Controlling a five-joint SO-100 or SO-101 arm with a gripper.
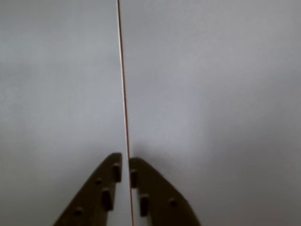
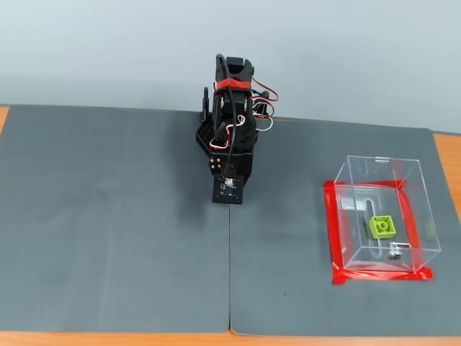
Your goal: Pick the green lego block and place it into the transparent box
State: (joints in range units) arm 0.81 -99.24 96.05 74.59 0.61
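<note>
In the wrist view, we see the gripper [image 1: 125,160] entering from the 6 o'clock edge, its two dark fingers [image 1: 106,188] brought nearly together with only a thin sliver of gap between the tips. Nothing sits between them; the jaws are closed and empty. Small square lugs stand out on the inner faces of both fingers. Directly beneath the tips, a thin reddish seam [image 1: 123,84] runs from 6 o'clock straight up to 12 o'clock, dividing two sheets of grey mat [image 1: 211,94].

In the fixed view, we locate the arm [image 2: 229,137] folded compactly on itself slightly above frame centre, at the far edge of the mat [image 2: 108,216]. It is black, with a band of red tape and red and white wires near the top, and a small camera module at its lower end. The mat seam [image 2: 230,274] runs from the arm toward 6 o'clock.

The transparent box [image 2: 382,216] stands at roughly 4 o'clock from the arm, well apart from it, on the right-hand sheet. Red tape [image 2: 333,231] frames its base. The green lego block [image 2: 382,227] lies inside the box on its floor, hollow underside up, just beside a slot in the bottom. A small metal screw [image 2: 393,254] sits at 5 o'clock from the block, near it.

An orange tabletop [image 2: 446,151] shows at the mat's outer edges.
</note>
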